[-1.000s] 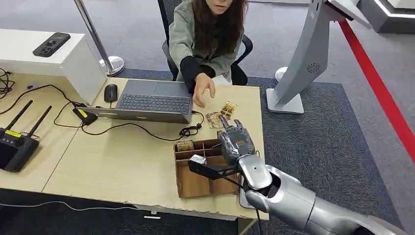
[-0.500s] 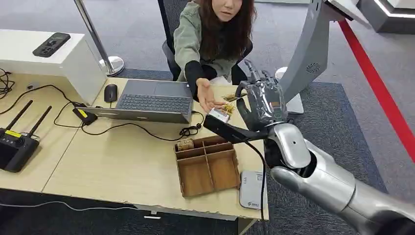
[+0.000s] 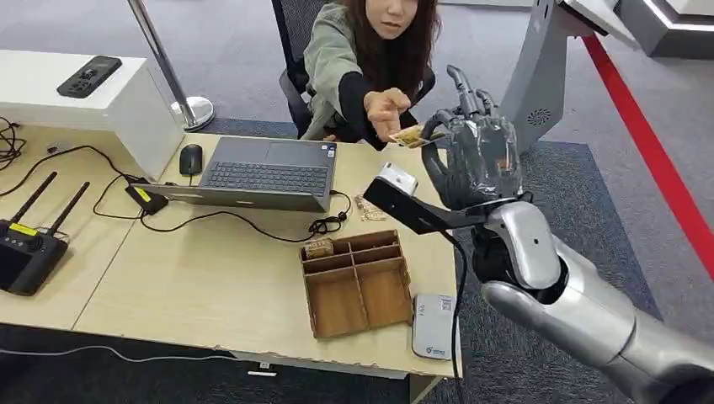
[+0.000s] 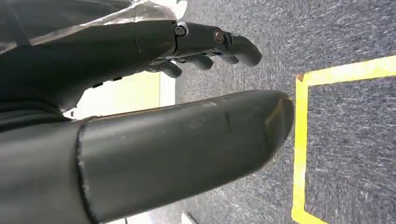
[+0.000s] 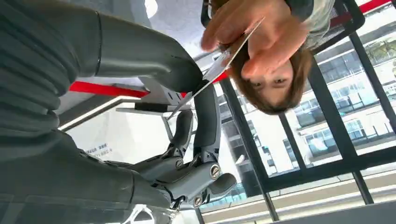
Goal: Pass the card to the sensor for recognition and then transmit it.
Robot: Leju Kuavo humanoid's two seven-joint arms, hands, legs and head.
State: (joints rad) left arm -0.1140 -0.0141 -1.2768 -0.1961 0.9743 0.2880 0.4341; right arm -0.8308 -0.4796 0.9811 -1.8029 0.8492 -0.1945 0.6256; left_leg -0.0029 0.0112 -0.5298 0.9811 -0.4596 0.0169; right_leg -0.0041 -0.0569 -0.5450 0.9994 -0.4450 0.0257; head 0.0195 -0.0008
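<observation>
My right hand is raised above the table's far right corner, fingers pointing up. A thin tan card sits between its thumb and a finger. The seated person's hand pinches the card's other end. In the right wrist view the card runs edge-on from the person's fingers into the gap between my thumb and a fingertip of my right hand. The white sensor lies flat at the table's near right corner. My left hand hangs over grey carpet, holding nothing.
A wooden divided box stands beside the sensor, with one card in its far left compartment. More cards lie near the laptop. Cables, a mouse and a remote controller are on the left. A grey kiosk stand rises behind my right hand.
My right hand rose from low over the wooden box up toward the person. The person's hand turned from reaching, then palm up, to pinching the card at my fingertips.
</observation>
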